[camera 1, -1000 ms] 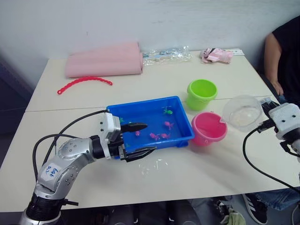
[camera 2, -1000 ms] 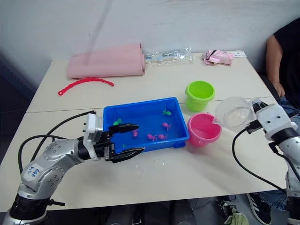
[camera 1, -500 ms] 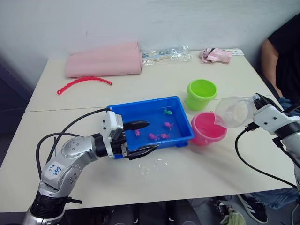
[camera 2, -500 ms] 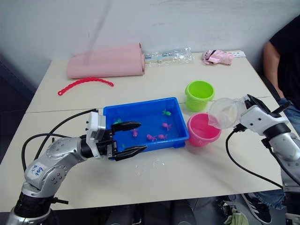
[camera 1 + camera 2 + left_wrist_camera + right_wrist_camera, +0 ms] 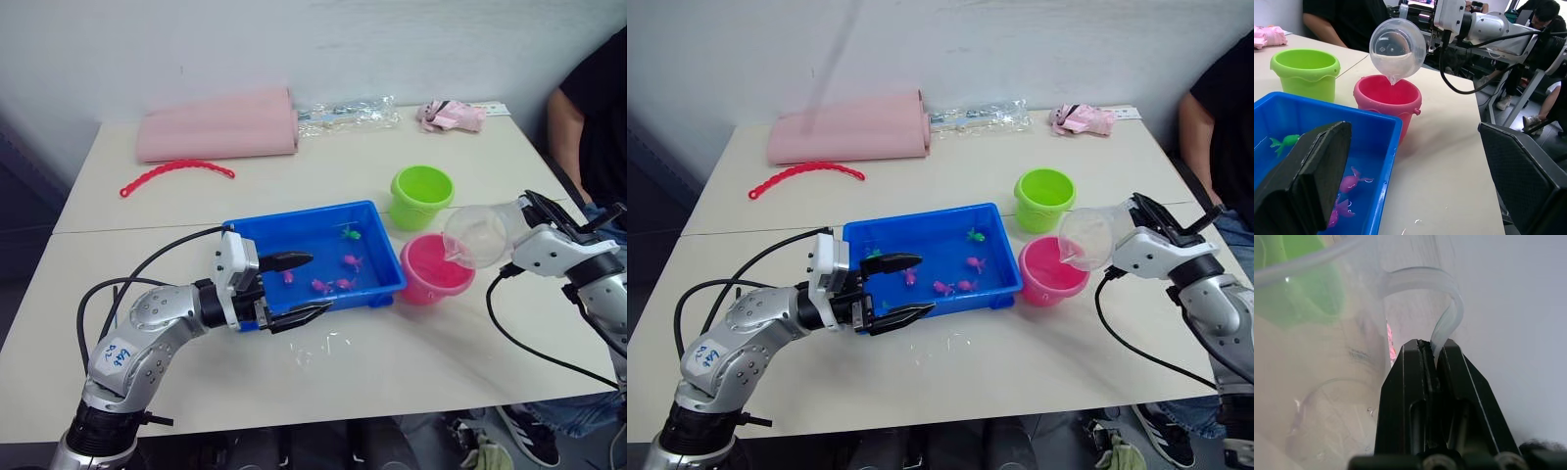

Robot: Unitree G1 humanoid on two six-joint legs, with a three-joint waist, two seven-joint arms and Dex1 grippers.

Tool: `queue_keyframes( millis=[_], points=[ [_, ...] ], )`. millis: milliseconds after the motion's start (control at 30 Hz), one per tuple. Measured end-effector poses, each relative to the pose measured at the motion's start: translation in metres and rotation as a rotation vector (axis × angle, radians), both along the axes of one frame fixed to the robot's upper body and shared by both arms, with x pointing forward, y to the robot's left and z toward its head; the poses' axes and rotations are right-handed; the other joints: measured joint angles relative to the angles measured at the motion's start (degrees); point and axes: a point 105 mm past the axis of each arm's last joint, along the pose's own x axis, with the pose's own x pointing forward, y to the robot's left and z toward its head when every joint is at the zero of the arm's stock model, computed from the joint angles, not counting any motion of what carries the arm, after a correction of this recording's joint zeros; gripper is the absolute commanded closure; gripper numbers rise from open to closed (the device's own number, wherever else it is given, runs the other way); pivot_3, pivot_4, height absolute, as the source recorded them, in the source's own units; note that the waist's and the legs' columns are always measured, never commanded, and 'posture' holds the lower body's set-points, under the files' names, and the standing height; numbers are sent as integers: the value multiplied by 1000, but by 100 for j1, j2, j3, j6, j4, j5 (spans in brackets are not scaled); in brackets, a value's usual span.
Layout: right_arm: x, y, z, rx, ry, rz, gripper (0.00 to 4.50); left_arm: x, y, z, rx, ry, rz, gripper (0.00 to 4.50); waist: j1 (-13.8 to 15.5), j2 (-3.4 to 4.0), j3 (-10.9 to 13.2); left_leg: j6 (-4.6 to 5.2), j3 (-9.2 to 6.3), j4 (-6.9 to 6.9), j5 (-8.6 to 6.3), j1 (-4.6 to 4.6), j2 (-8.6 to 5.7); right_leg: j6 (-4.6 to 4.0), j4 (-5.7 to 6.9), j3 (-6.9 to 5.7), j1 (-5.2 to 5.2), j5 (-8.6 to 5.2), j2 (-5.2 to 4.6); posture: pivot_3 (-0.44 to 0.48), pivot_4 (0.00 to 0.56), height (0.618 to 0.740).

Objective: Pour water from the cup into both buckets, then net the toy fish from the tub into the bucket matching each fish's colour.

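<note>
Cup (image 5: 477,235), right of frame centre, tipped with its lip over the pink bucket (image 5: 435,268). Thin, clear, light plastic, likely slippery when wet; best held by the handle loop, where the right gripper (image 5: 1431,350) is pinched tight. Left gripper (image 5: 294,290) spread wide, empty, over the blue tub (image 5: 384,217) near edge.
</note>
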Motion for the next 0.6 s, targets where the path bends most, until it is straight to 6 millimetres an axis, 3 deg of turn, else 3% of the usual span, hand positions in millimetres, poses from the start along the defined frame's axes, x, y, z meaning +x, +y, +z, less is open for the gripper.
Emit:
queue_keyframes(
  millis=[600],
  points=[
    [-3, 0, -2, -121, -50, 1, 4446, 0, -2, 0, -15, -1, -1, 0, -2, 0, 0, -1, 0, 2, 2, 0, 0, 0, 2, 0, 0, 0, 1, 0, 150, 740]
  ],
)
